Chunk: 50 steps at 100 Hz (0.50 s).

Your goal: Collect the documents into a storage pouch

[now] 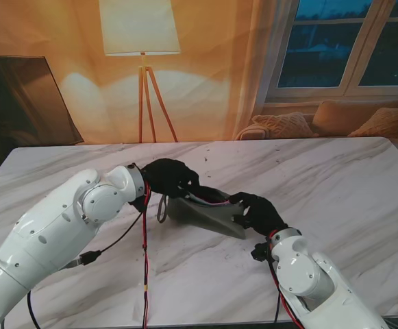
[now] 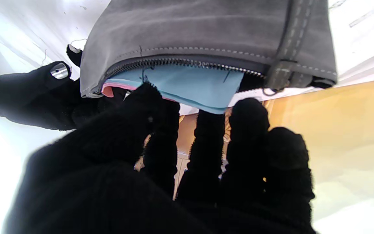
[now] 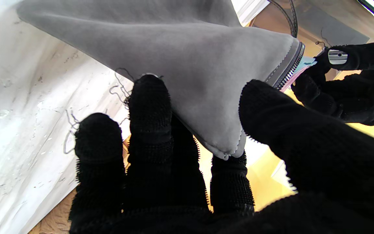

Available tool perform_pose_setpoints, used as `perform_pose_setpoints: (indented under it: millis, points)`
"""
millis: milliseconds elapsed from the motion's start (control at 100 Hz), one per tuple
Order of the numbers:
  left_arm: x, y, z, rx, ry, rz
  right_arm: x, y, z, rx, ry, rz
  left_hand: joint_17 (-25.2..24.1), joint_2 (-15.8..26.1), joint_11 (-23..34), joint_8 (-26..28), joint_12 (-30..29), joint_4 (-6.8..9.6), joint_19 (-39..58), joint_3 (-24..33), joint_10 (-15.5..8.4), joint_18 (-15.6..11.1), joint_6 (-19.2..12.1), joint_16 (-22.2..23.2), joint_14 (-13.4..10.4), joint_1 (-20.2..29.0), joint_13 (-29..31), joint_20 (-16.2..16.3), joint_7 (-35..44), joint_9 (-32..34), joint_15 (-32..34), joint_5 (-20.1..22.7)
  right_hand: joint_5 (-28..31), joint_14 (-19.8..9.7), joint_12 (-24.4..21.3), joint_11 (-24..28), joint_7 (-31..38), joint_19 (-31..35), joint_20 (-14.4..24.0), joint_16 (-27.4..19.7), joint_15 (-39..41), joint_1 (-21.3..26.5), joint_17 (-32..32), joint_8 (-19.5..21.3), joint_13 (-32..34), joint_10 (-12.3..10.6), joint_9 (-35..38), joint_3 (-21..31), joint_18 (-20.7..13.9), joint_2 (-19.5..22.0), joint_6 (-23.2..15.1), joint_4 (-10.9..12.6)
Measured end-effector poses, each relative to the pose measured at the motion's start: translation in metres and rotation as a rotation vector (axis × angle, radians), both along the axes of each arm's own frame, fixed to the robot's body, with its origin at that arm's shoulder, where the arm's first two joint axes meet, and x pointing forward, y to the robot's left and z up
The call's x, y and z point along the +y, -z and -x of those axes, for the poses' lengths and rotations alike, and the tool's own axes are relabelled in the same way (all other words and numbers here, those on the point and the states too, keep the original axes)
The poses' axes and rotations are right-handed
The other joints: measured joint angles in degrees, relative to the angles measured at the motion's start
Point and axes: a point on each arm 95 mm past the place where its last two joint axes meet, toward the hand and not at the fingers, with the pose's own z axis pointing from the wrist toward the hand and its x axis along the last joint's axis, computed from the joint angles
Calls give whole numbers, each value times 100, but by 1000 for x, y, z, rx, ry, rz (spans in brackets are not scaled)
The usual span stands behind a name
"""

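A grey suede pouch (image 1: pixel 209 215) is lifted at its open zipper mouth, its far end resting on the marble table (image 1: pixel 336 178). Blue and pink documents (image 2: pixel 190 85) stick partway out of the mouth. My left hand (image 1: pixel 171 178), in a black glove, is part open at their exposed edge, thumb over the blue sheet and fingers (image 2: pixel 248 120) behind it. My right hand (image 1: pixel 257 212) pinches the pouch's corner (image 3: pixel 226 143) beside the zipper, thumb on one face and fingers on the other. The documents' edge (image 3: pixel 304 62) peeks past the zipper, with the left hand (image 3: pixel 352 81) just beyond.
A loop strap (image 1: pixel 163 208) hangs from the pouch on its left side. Red and black cables (image 1: pixel 144 260) trail from my left wrist over the table. A floor lamp (image 1: pixel 140 27) and a sofa with cushions (image 1: pixel 336 116) stand beyond the far table edge.
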Motion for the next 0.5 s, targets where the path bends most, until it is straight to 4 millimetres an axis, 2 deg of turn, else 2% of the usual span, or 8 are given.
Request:
perform_pose_setpoints:
  millis: [130, 220, 270, 330, 500]
  points:
    - [3, -5, 0, -20, 0, -22, 0, 0, 0, 1, 0, 0, -43, 0, 200, 95, 491, 5, -43, 32, 0, -79, 0, 209, -80, -50, -2, 129, -143, -54, 155, 0, 0, 0, 0, 0, 0, 0, 0, 0, 0, 0, 0, 0, 0, 0, 0, 0, 0, 0, 0, 0]
    - [5, -6, 1, -18, 4, -49, 0, 0, 0, 1, 1, 0, -124, 0, 208, 121, 599, 5, -71, 35, -1, -135, -1, 265, -130, -136, -117, 135, -151, -59, 211, 0, 0, 0, 0, 0, 0, 0, 0, 0, 0, 0, 0, 0, 0, 0, 0, 0, 0, 0, 0, 0]
    - [6, -7, 0, -19, 4, -55, 0, 0, 0, 1, 1, 0, -253, 0, 200, 142, 599, 6, -177, 93, -1, -186, -1, 354, -143, -216, -236, 201, -301, -361, 148, 0, 0, 0, 0, 0, 0, 0, 0, 0, 0, 0, 0, 0, 0, 0, 0, 0, 0, 0, 0, 0]
    - [6, -6, -1, -21, 5, -62, 0, 0, 0, 1, 0, 0, -282, 0, 114, 188, 230, 57, -195, 106, -1, -200, -1, 411, -143, -212, -238, 231, -426, -565, 115, 0, 0, 0, 0, 0, 0, 0, 0, 0, 0, 0, 0, 0, 0, 0, 0, 0, 0, 2, 0, 0]
    - [4, 1, -6, -32, 3, -68, 1, 0, 0, 2, -1, -1, -330, 80, 55, 205, -123, 176, -246, 318, -1, -254, 23, 421, -166, -387, -356, 271, -709, -723, 67, -58, 0, 0, 0, 0, 0, 0, 0, 0, 0, 0, 0, 0, 0, 0, 0, 0, 0, 7, 0, 0]
